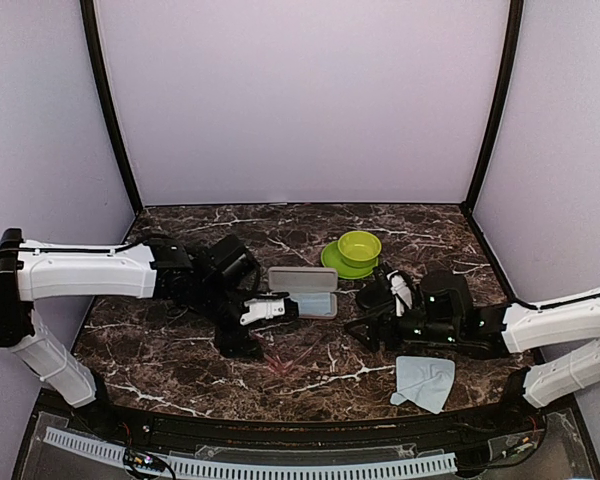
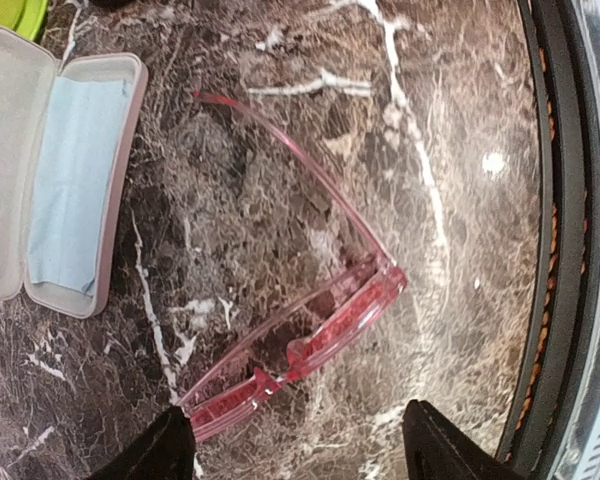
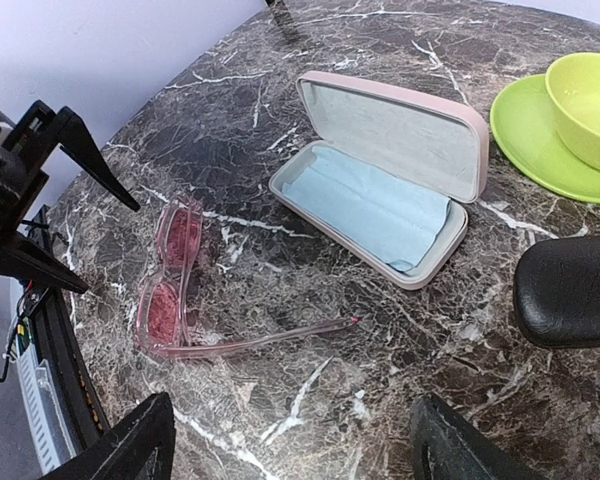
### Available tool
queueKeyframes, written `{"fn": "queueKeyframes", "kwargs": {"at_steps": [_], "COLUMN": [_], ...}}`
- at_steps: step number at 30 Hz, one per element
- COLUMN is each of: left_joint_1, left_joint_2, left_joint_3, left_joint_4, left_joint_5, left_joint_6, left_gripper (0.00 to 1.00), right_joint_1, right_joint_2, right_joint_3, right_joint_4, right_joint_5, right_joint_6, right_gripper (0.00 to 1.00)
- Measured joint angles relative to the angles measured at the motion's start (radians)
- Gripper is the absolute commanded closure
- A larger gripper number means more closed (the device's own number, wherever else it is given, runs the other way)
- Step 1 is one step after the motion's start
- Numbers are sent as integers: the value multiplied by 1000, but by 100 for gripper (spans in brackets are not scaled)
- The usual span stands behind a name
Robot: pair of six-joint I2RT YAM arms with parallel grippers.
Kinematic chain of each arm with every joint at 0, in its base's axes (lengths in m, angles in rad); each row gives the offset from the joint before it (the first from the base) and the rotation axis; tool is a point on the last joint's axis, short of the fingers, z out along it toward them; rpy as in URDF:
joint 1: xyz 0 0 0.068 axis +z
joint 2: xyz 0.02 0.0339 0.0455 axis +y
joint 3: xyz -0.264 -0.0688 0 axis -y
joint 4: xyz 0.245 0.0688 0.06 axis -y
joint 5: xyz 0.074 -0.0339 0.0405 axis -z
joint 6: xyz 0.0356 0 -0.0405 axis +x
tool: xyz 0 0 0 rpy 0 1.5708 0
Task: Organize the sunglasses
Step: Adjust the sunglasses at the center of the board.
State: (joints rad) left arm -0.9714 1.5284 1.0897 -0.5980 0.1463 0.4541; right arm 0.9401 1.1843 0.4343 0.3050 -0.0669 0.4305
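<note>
left gripper: left gripper (image 2: 298,412) had its jaws spread wide, nothing pinched; its black fingers (image 2: 150,455) stood either side of the pair below.
task thing: translucent red-pink plastic sunglasses (image 2: 320,330) lay flat on the dark veined marble tabletop (image 2: 460,150), just ahead of the left gripper's tips, front bar across the gap btw them; contact w/ one finger not clear. One temple stuck straight out, away from the tool; the other looked folded agst the front.
2nd pair: thin black wire pair not found in any view.
step (judged): pink pair lay free & approx half folded; casing not yet done.
next (judged): open temple needs folding in, then a pinch on the front bar & a lift to the case ahead of the tool, off to one side.
container 1: pink rectangular hard case (image 3: 390,175), lid open, sat ahead of the right gripper; held only a pale blue cloth (image 3: 365,205), no glasses.
container 2: lime-green round bowl (image 3: 585,95) stood on a lime-green plate (image 3: 520,130), far ahead-right of the right gripper; nothing seen inside.
container 3: black oval case (image 3: 570,290), near the tool's right; contents couldn't tell.
right gripper: right gripper (image 3: 292,400) had jaws wide apart, nothing btw them; pink pair ahead-left of it.
loose: second pale blue cloth (image 1: 425,382) lay behind the right gripper, beside its arm.
</note>
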Motion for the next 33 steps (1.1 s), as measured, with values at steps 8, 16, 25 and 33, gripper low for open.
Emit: {"fn": "queueKeyframes", "kwargs": {"at_steps": [8, 16, 25, 33], "left_joint_1": [16, 55, 55, 55], "left_joint_2": [103, 222, 281, 341], "left_joint_3": [8, 69, 140, 180], "left_joint_4": [-42, -71, -85, -119], "left_joint_5": [-61, -92, -99, -88], "left_joint_6": [192, 314, 404, 430], "left_gripper": [26, 27, 31, 33], "right_joint_1": [-5, -6, -8, -8], "right_joint_2": [5, 8, 25, 29], "right_joint_3": [-23, -32, -32, -40], "right_joint_4": [58, 78, 96, 108], "right_joint_5": [-20, -24, -26, -26], "right_joint_6": [1, 1, 1, 1], "right_gripper": [19, 19, 19, 19]}}
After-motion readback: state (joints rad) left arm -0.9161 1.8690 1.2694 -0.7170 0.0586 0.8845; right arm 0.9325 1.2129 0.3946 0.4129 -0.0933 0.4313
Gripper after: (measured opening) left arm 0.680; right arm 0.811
